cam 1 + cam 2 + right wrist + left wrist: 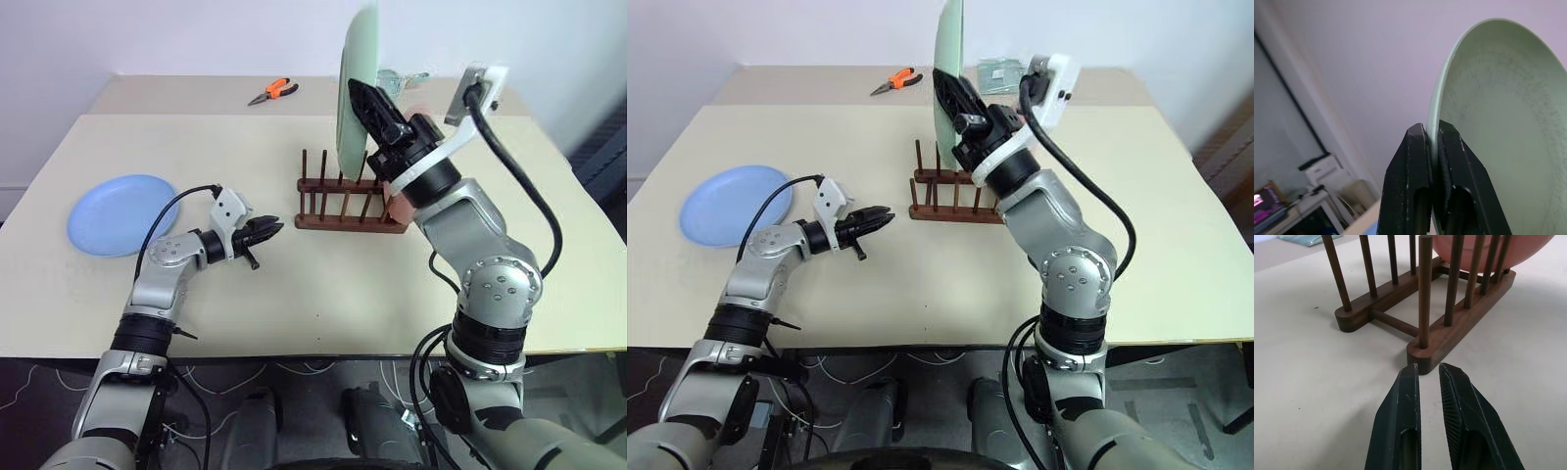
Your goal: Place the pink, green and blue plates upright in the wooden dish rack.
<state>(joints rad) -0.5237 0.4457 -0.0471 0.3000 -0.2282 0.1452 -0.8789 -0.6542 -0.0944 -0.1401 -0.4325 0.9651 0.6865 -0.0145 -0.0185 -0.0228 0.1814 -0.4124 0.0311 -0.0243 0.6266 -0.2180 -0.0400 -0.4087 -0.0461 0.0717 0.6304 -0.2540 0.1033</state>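
Observation:
My right gripper (364, 98) is shut on the rim of the green plate (358, 49), holding it upright in the air above the wooden dish rack (338, 211). In the right wrist view the green plate's (1498, 122) edge sits clamped between the two fingers. The pink plate (1488, 247) stands between the pegs at the rack's right end, mostly hidden behind my right arm in the eye views. At the left of the table the blue plate (120, 213) lies flat. My left gripper (274, 228) is shut and empty, low over the table, pointing at the rack's left end.
Orange-handled pliers (272, 92) lie at the back of the table (313, 294), and a clear packet (402, 76) lies behind the green plate. Bare tabletop stretches between the blue plate and the rack.

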